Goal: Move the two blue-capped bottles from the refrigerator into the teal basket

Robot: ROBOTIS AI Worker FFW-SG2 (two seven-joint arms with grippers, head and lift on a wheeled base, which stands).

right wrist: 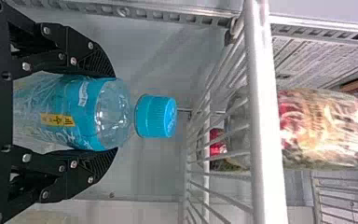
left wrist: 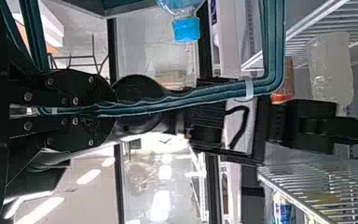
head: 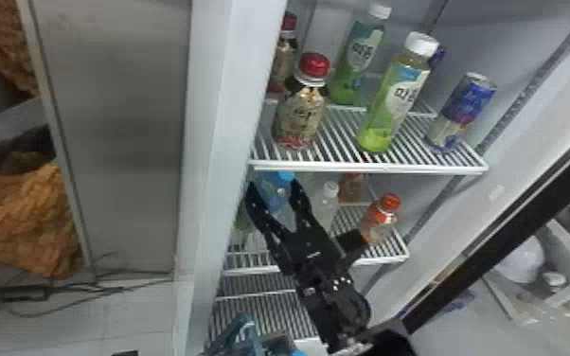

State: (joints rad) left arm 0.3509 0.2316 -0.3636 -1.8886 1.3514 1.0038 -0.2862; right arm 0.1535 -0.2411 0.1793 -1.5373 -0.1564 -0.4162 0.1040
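Bottle (right wrist: pixel 81 109) pinched by right pincer (head: pixel 273 185) under refrigerator shelf (head: pixel 383 168); left pincer (left wrist: pixel 107 110) seemingly grips basket (left wrist: pixel 214 93).

- Two blue-capped bottles (right wrist: pixel 81 114) are seen.
- At least two green bottles (head: pixel 392 102) are seen.
- At least two red-capped bottles (head: pixel 300 113) are seen.
- One orange-capped bottle (head: pixel 380 222) and one clear bottle (head: pixel 329 208) are seen.
- One teal basket (left wrist: pixel 274 42) and at least one can (head: pixel 464 111) are seen.

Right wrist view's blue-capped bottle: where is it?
In the head view, the bottle is between the right gripper's fingers, under the left end of the upper shelf.
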